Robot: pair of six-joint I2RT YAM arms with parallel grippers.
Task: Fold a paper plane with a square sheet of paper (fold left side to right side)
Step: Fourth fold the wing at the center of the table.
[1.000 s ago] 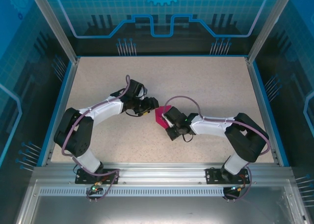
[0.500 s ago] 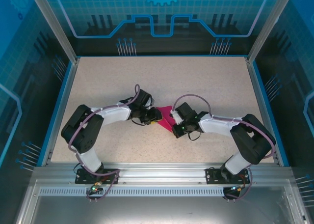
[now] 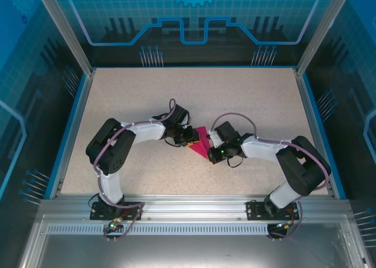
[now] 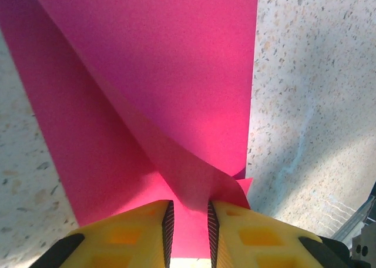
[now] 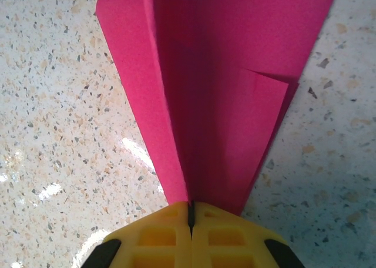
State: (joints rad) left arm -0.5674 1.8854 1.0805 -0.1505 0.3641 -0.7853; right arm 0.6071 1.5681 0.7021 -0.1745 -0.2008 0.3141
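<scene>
- The counter (image 3: 117, 103) is pale and speckled, with a blue rim and blue see-through walls (image 3: 35, 74) around it.
- From above I see the pink paper (image 3: 200, 143) lying near the middle of the counter, between my two arms.
- My left claw (image 4: 188, 212) is narrow. A raised bit of the paper runs up between its yellow fingers, but it is not pinching that bit yet.
- My right claw (image 5: 190, 212) is closed tight on the other end of the paper.
- The paper is not a flat square now. It has layers, a long ridge down the middle and a small turned-over corner (image 5: 267, 94). From above it looks like a point.
- I think we are partway through. Some folds are made, but it is not a neat plane yet.
- What is left, I guess: lay the side over, press the crease flat and let go.
- The claws are very near each other and could bump.
- The paper is thin, so pulling both ends could rip it.
</scene>
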